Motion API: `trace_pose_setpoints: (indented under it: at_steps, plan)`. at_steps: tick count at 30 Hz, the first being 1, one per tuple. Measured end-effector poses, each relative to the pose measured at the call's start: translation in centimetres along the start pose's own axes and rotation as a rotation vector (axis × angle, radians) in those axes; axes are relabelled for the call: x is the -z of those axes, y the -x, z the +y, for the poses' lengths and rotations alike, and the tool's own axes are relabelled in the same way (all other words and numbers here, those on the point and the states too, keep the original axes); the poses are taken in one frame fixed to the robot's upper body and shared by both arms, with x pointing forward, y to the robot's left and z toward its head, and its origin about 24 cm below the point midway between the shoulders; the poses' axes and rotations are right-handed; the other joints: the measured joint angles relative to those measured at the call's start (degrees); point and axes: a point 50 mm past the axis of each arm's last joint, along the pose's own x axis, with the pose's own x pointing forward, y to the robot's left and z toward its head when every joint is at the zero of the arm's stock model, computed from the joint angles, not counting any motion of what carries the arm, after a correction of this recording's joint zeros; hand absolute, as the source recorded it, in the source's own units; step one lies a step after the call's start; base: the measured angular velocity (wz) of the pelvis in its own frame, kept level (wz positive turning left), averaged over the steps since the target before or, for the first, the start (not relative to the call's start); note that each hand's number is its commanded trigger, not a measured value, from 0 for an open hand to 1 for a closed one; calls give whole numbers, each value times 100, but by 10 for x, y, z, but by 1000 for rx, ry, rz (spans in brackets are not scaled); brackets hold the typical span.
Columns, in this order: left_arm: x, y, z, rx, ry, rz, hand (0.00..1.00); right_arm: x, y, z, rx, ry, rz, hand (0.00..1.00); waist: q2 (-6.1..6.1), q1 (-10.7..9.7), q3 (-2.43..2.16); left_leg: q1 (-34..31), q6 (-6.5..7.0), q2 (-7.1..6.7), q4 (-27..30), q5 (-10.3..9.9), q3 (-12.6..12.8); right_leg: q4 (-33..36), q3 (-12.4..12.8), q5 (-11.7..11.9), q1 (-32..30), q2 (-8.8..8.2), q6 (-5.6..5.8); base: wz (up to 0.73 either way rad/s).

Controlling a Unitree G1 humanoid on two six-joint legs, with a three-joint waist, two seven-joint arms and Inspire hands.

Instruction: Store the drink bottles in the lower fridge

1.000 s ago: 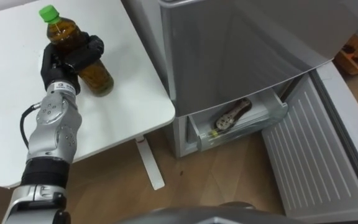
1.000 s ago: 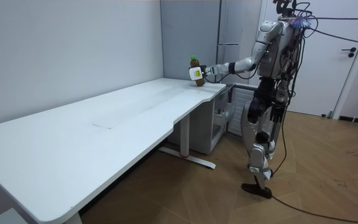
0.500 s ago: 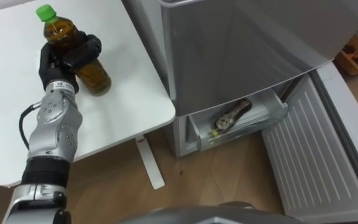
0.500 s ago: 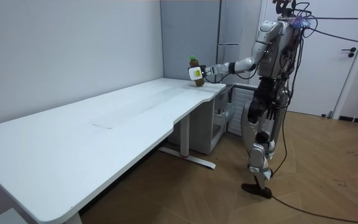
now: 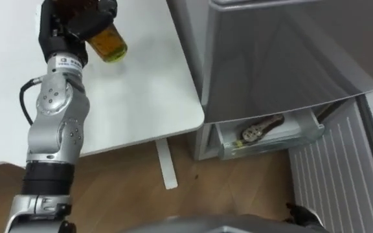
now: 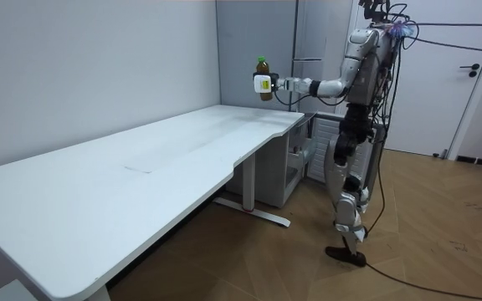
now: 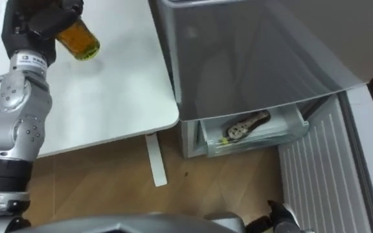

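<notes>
The bottle point(image 5: 109, 44) is clamped in the curled fingers of the left hand point(image 5: 70, 26) and is held in the air, clear of the white table point(image 5: 141, 90), above the table's corner beside the fridge point(image 5: 271, 52). In the room view a green cap point(image 6: 261, 58) is seen on the bottle. In the eye views the amber lower part is seen at the top edge. The lower door point(image 5: 342, 175) of the fridge is swung open, and a clear drawer point(image 5: 274, 136) with a brown item point(image 5: 262, 126) in it is exposed. The right hand point(image 7: 280, 219) is seen at the lower edge; it is open. The robot is stood on the wooden floor point(image 6: 442, 242) before the fridge.
</notes>
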Motion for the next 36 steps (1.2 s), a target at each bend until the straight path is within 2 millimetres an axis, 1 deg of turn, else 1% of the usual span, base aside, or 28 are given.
trace_pose_setpoints:
  at_steps: [1, 2, 4, 5, 6, 7, 8, 9, 10, 11, 12, 13, 14, 15, 16, 17, 18, 20, 22, 23, 25, 26, 28, 30, 31, 32, 34, 36]
  plan:
    - [0, 1, -1, 2, 5, 0, 100, -2, 0, 0, 2, -7, -9, 0, 2, 24, -1, -3, -1, 2, -5, 0, -21, 12, -33, 0, -4, -2, 0, 21]
    - [2, 3, -4, 8, 15, 2, 100, -5, 0, 0, 12, -11, -29, 0, 4, 115, -2, -5, 0, 7, -7, 1, -78, 36, -121, -1, -44, -3, -1, 7]
    - [1, 12, -4, 16, 17, -3, 100, -13, -1, 1, 14, -14, -69, 0, 17, 184, -11, -7, -1, 24, -6, 2, -263, 152, -272, -3, -92, 3, -3, -2]
    - [1, 16, -5, 26, 19, -5, 100, -18, -1, 2, 11, -11, -92, 0, 37, 228, -14, 9, 4, 78, -16, 10, -496, 405, -388, -26, -185, 6, -39, 0]
    - [1, 17, -6, 32, 20, -5, 100, -20, -1, 2, 11, -6, -102, 0, 69, 242, 0, 44, 7, 118, -42, 23, -724, 757, -460, -62, -374, 16, -79, -8]
    - [1, 18, -6, 40, 17, -8, 100, -25, -1, 1, 20, -7, -127, 0, 220, 289, 6, 68, 8, 297, -88, 26, -1228, 921, -292, -308, -828, 315, -236, -29]
    - [-4, 17, -1, 33, 10, -31, 100, -42, -2, 7, 4, 17, -179, 0, 172, 287, -27, -42, -15, 410, -34, 13, -1367, 238, -77, -21, -1277, 606, -551, -19]
    - [-8, 16, 5, 25, -5, -43, 100, -53, 0, 11, -9, 40, -225, 0, 32, 196, -33, -93, -196, 362, 30, -96, -1331, -171, -224, 1213, -1525, 527, -650, 15]
    - [-4, 18, 3, 29, 11, -21, 100, -49, 0, 15, -16, 40, -221, 0, 123, 90, -48, -49, -258, 433, -1, -179, -1310, 1, -307, 1085, -1456, 554, -618, 72]
    - [4, 22, -7, 83, 50, 16, 100, -41, 1, 16, -14, 19, -195, 0, 144, 97, -48, 71, -355, 519, -38, -116, -991, 19, -402, 1053, -1278, 544, -606, 82]
    - [7, 25, -14, 143, 75, 31, 100, -41, 0, 17, -19, 8, -186, 0, 105, 123, -27, 107, -430, 515, -88, -9, -665, -2, -391, 1048, -1180, 492, -599, 71]
    - [7, 26, -18, 165, 89, 34, 100, -43, 0, 17, -23, 7, -191, 0, 89, 122, -18, 102, -408, 512, -119, 34, -579, -5, -354, 1040, -1164, 471, -586, 60]
    - [4, 28, -25, 199, 112, 32, 100, -48, 0, 18, -37, 3, -202, 0, 78, 134, -17, 116, -370, 487, -191, 64, -529, -3, -342, 1001, -1163, 465, -521, 49]
    - [-1, 29, -28, 217, 140, 21, 100, -53, 0, 21, -66, -7, -213, 0, 67, 212, -12, 110, -329, 473, -236, 40, -531, -18, -371, 980, -1165, 467, -488, 31]
    - [-3, 29, -29, 223, 146, 14, 100, -55, 0, 24, -79, -8, -215, 0, 37, 269, -11, 106, -329, 453, -221, 41, -535, -22, -393, 980, -1165, 461, -488, 6]
    - [-7, 30, -31, 233, 156, -1, 100, -57, 0, 27, -101, -7, -218, 0, 11, 409, -17, 70, -326, 403, -182, 42, -528, -45, -444, 978, -1161, 451, -486, 4]
    - [-10, 30, -31, 243, 179, -9, 100, -57, 0, 29, -114, -1, -218, 0, 4, 492, -21, 36, -311, 361, -165, 52, -540, -95, -487, 975, -1137, 400, -479, 11]
    - [-9, 31, -28, 248, 219, -3, 100, -56, 0, 31, -133, 11, -209, 0, -1, 613, -23, -35, -272, 284, -80, 77, -554, -91, -526, 956, -1143, 315, -442, 19]
    - [-6, 35, -21, 241, 243, 12, 100, -56, 0, 33, -155, 11, -200, 0, -7, 639, -35, -133, -270, 240, 4, 76, -575, -91, -604, 935, -1146, 247, -405, 21]
    - [-2, 39, -17, 235, 259, 31, 100, -55, 0, 33, -163, 10, -197, 0, -7, 738, -40, -156, -269, 220, 17, 75, -590, -85, -638, 928, -1146, 216, -365, 15]
    - [6, 48, -9, 232, 297, 67, 100, -54, 0, 34, -176, 14, -190, 0, -25, 745, -75, -168, -278, 188, 18, 81, -695, -77, -713, 932, -1120, 173, -359, 20]
    - [12, 54, -5, 230, 327, 96, 100, -53, 0, 34, -188, 17, -183, 0, -43, 744, -94, -167, -280, 183, 29, 83, -732, -72, -751, 945, -1097, 160, -381, 22]
    - [21, 64, 2, 223, 372, 138, 100, -55, 0, 34, -196, 28, -185, 0, -70, 755, -109, -181, -280, 179, 50, 82, -784, -43, -758, 936, -1088, 152, -374, 21]
    - [31, 76, 9, 210, 421, 190, 100, -58, 0, 33, -197, 39, -193, 0, -78, 740, -104, -198, -280, 160, 62, 81, -873, 17, -800, 873, -1088, 118, -355, 21]
    - [33, 79, 10, 207, 430, 199, 100, -59, 0, 33, -196, 43, -196, 0, -72, 741, -100, -204, -280, 159, 63, 81, -880, 17, -809, 870, -1088, 113, -350, 15]
    - [35, 82, 11, 205, 442, 217, 100, -61, 0, 33, -196, 51, -204, 0, -65, 734, -85, -220, -280, 150, 70, 80, -912, 17, -836, 862, -1086, 97, -341, 11]
    - [38, 84, 8, 217, 444, 234, 100, -64, 1, 34, -205, 68, -219, 0, -53, 718, -76, -251, -277, 132, 81, 80, -983, 16, -884, 854, -1085, 73, -329, 17]
    - [41, 87, 3, 270, 452, 249, 100, -73, 4, 35, -227, 79, -261, 0, -51, 717, -64, -295, -264, 97, 119, 81, -1093, 40, -962, 821, -1081, 31, -310, 21]
